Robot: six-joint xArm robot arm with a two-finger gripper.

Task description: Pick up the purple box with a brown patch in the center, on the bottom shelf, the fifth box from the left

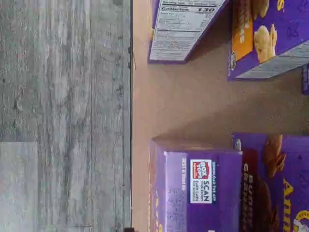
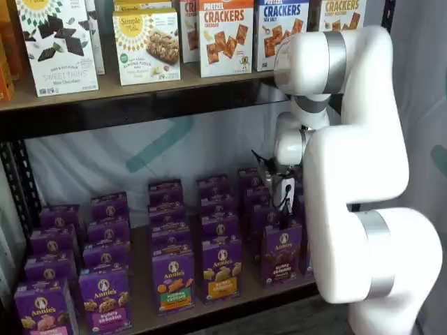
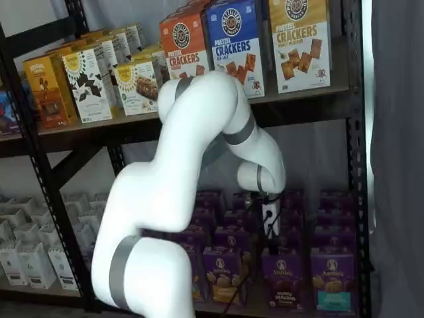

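Note:
The purple box (image 2: 281,254) with the dark brown snack patch stands upright at the front of the bottom shelf (image 2: 246,296), second from the right end of the front row. It also shows in a shelf view (image 3: 283,279). My gripper (image 2: 285,215) hangs just above its top, and in a shelf view (image 3: 269,240) too. Its black fingers show side-on and no gap can be made out. In the wrist view the box (image 1: 273,186) shows its brown patch and its top flap with a "SCAN" label, on the brown board (image 1: 193,106).
Purple cartons with a yellow-orange band (image 2: 222,269) and a green band (image 2: 173,280) stand left of it, with more rows behind. Cracker boxes (image 2: 225,35) fill the higher shelf. A black rack post (image 3: 363,199) stands at the right. Grey floor (image 1: 63,116) lies beyond the board's edge.

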